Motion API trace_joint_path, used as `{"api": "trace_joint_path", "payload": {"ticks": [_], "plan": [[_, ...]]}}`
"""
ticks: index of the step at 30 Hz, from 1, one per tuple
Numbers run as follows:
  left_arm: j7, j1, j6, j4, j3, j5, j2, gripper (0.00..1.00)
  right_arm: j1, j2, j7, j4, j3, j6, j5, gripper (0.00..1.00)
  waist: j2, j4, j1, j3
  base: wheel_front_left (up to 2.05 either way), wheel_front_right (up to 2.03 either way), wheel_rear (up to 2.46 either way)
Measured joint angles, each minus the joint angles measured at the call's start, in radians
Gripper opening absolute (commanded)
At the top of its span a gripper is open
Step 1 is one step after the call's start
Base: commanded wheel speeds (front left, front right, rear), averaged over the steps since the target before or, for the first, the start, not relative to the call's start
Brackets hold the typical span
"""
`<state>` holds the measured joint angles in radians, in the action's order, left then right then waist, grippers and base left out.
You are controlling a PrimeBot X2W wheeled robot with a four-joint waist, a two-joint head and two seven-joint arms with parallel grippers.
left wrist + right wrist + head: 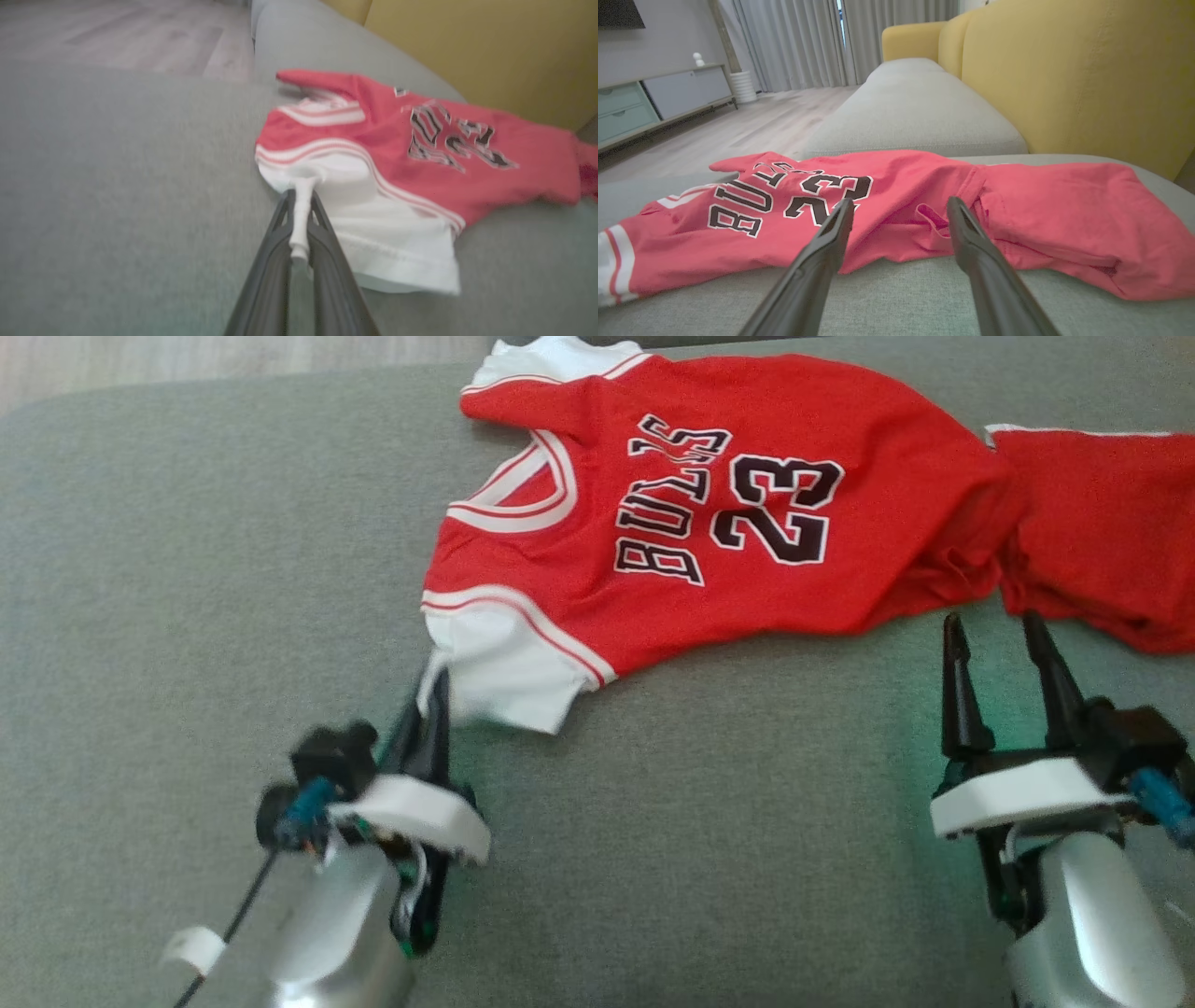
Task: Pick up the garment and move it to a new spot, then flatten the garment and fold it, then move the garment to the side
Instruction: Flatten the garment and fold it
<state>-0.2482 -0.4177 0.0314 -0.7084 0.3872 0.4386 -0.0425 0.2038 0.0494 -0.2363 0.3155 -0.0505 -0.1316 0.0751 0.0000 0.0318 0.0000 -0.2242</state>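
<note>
One grey sofa seat [187, 616] carries everything, with a yellow backrest [1064, 84] behind it. The red garment [887, 504] lies across the seat, spread but rumpled at mid-length. Its print reads "BULLS 23", black with white edging. The left gripper [431, 709] has its fingers pinched together on the white sleeve [504, 672] edge. The right gripper [991, 635] has its fingers apart, just short of the rumpled part, with no contact seen.
</note>
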Motion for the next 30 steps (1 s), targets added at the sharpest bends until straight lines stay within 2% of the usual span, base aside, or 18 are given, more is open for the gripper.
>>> {"api": "trace_joint_path", "payload": {"ticks": [3, 8, 15, 21, 24, 30], "plan": [[-0.001, 0.015, -0.022, 0.167, -0.065, -0.043, 0.0, 0.0, 0.045, 0.0, 0.033, 0.06, -0.042, 0.0, -0.013, 1.0, 0.0, 0.02, 0.0001, 0.004, 0.0, 0.0, 0.0], [-0.004, 0.098, -0.012, 0.328, -0.122, -0.103, 0.0, 0.0, 0.121, 0.0, 0.071, 0.179, -0.072, 0.0, -0.012, 1.0, 0.0, 0.046, 0.0, 0.006, 0.0, 0.0, 0.0], [-0.004, 0.151, 0.009, 0.356, -0.127, -0.123, 0.0, 0.0, 0.178, 0.0, 0.087, 0.291, -0.031, 0.0, -0.006, 1.0, 0.0, 0.065, 0.0, 0.005, 0.0, 0.0, 0.0], [-0.004, 0.151, 0.01, 0.359, -0.123, -0.121, 0.0, 0.0, 0.178, 0.0, 0.087, 0.352, -0.026, 0.0, -0.048, 1.0, 0.0, 0.063, 0.0, 0.002, 0.0, 0.0, 0.0], [-0.004, 0.151, 0.01, 0.359, -0.12, -0.111, 0.0, 0.0, 0.192, 0.0, 0.096, 0.388, -0.069, 0.0, -0.119, 1.0, 0.0, 0.062, 0.0001, -0.003, 0.0, 0.0, 0.0], [-0.004, 0.151, 0.009, 0.359, -0.108, -0.104, 0.0, 0.0, 0.238, 0.001, 0.095, 0.422, -0.123, 0.0, -0.131, 1.0, 0.0, 0.065, 0.0, -0.01, 0.0, 0.0, 0.0]]}}
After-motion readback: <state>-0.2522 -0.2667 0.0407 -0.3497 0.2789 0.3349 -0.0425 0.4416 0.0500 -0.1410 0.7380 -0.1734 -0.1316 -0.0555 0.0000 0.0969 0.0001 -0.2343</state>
